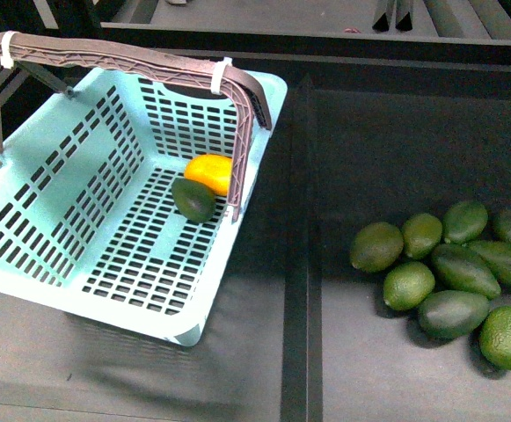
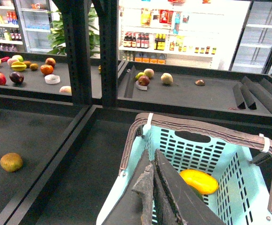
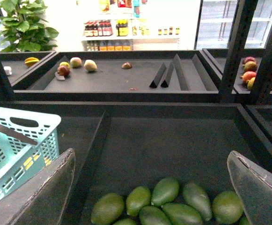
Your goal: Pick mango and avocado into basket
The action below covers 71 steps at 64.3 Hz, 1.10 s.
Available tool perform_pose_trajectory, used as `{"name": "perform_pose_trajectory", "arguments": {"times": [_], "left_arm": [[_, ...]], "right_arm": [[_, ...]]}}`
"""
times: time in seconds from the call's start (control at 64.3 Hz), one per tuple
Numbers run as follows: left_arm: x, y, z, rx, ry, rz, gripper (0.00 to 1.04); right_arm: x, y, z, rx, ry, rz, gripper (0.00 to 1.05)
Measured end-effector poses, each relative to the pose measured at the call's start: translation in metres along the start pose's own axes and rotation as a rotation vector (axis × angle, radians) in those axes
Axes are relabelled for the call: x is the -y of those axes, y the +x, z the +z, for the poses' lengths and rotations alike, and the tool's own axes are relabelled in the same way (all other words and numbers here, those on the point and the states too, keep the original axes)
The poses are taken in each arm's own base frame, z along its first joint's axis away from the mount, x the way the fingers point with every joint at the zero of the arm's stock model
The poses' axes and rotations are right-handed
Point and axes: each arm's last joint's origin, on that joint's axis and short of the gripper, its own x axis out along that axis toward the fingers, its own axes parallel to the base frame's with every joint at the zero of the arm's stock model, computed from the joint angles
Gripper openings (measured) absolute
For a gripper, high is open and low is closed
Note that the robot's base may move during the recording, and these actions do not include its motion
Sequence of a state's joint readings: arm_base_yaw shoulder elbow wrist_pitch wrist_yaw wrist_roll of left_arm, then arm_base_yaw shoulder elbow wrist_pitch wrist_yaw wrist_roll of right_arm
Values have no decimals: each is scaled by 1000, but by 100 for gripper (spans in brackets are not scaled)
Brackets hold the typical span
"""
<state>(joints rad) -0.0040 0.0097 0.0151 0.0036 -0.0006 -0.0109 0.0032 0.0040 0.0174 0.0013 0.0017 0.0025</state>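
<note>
A smooth yellow-orange mango (image 1: pixel 210 172) and dark green egg-shaped avocado (image 1: pixel 193 199) lie touching inside the light teal slotted plastic basket (image 1: pixel 53 264) at frame left — left end effector (image 2: pixel 153 187) pressed together, right end effector (image 3: pixel 152 187) spread wide.

Left hand (image 2: pixel 154 187) closed, right hand (image 3: pixel 150 187) wide apart

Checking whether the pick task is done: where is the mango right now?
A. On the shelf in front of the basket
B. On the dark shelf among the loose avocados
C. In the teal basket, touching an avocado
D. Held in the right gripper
C: the mango lies on the floor of the basket, against the dark avocado; the right gripper is open and empty.
</note>
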Motion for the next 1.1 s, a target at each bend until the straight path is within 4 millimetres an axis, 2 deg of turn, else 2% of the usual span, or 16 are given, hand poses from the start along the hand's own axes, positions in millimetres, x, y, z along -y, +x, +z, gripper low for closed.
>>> {"name": "perform_pose_trajectory", "arguments": {"times": [0.591,0.793,0.824,0.87,0.886,0.917,0.933,1.104], "left_arm": [[0,0,0,1,0,0,2],[0,0,0,1,0,0,46],[0,0,0,1,0,0,57],[0,0,0,1,0,0,67],[0,0,0,1,0,0,89],[0,0,0,1,0,0,95],[0,0,0,1,0,0,98],[0,0,0,1,2,0,96]], "right_arm": [[0,0,0,0,0,0,96],[0,0,0,0,0,0,96],[0,0,0,0,0,0,96],[0,0,0,0,0,0,96],[0,0,0,0,0,0,96],[0,0,0,0,0,0,96],[0,0,0,0,0,0,96],[0,0,0,0,0,0,96]]}}
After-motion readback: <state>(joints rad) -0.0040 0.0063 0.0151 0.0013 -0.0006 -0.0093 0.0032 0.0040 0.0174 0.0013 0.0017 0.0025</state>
